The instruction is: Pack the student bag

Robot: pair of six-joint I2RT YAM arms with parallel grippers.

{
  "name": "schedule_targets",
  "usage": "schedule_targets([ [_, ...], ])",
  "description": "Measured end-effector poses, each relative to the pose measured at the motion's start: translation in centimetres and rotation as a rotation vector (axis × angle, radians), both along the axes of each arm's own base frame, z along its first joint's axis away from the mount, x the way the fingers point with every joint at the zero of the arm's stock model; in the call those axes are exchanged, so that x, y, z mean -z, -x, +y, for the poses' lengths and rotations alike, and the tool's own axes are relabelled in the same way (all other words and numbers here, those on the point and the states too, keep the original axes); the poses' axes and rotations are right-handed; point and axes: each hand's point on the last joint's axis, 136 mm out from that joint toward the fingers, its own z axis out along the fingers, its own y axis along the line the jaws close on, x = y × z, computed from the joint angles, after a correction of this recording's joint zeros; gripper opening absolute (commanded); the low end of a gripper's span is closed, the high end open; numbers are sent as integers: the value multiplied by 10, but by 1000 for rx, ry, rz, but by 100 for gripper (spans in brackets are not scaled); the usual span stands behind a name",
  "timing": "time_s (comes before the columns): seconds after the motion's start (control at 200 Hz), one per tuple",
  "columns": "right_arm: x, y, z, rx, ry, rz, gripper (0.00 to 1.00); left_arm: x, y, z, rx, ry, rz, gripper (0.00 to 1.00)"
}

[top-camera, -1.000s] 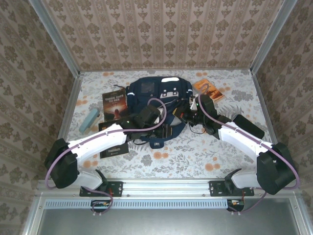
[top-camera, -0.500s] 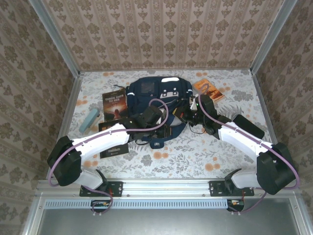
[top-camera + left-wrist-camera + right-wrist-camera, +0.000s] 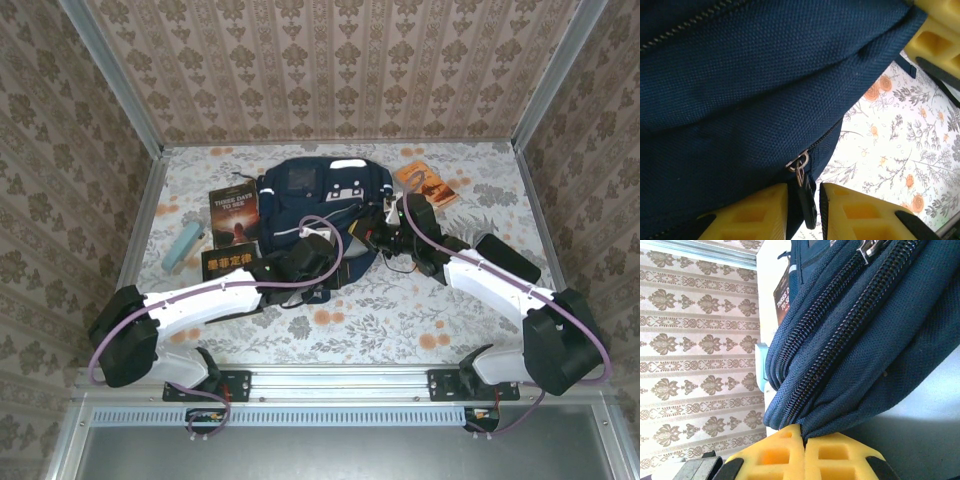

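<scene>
The student bag (image 3: pixel 320 195), navy blue with white stripes, lies at the middle back of the table. My left gripper (image 3: pixel 322 270) is at its near edge. In the left wrist view the bag (image 3: pixel 740 75) hangs above my left gripper (image 3: pixel 803 186), whose yellow fingers (image 3: pixel 760 210) are still part open around the dark zipper pull (image 3: pixel 806 200) hanging from a metal ring. My right gripper (image 3: pixel 375 235) is at the bag's right side. In the right wrist view my right gripper (image 3: pixel 804 432) is shut, pinching a fold of the bag (image 3: pixel 880 315) next to a closed zipper.
A dark book (image 3: pixel 233 215) lies left of the bag, with a black book with yellow lettering (image 3: pixel 230 263) nearer to me. A light-blue case (image 3: pixel 183 245) lies at the far left. An orange book (image 3: pixel 427 182) lies at the back right. Patterned walls enclose the table.
My left arm has drawn lower and nearer, uncovering the black book, and its jaws have narrowed round the zipper pull. The right arm has barely moved.
</scene>
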Motion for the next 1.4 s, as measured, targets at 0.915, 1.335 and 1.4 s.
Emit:
schedule_targets([
  [0.915, 16, 4, -46, 106, 221, 13, 0, -12, -3, 39, -41, -84, -43, 0],
  [1.335, 43, 9, -90, 175, 291, 75, 0, 12, -14, 77, 6, -161, 2, 0],
  [1.4, 43, 9, -91, 172, 285, 78, 6, 11, -13, 74, 35, -154, -3, 0],
])
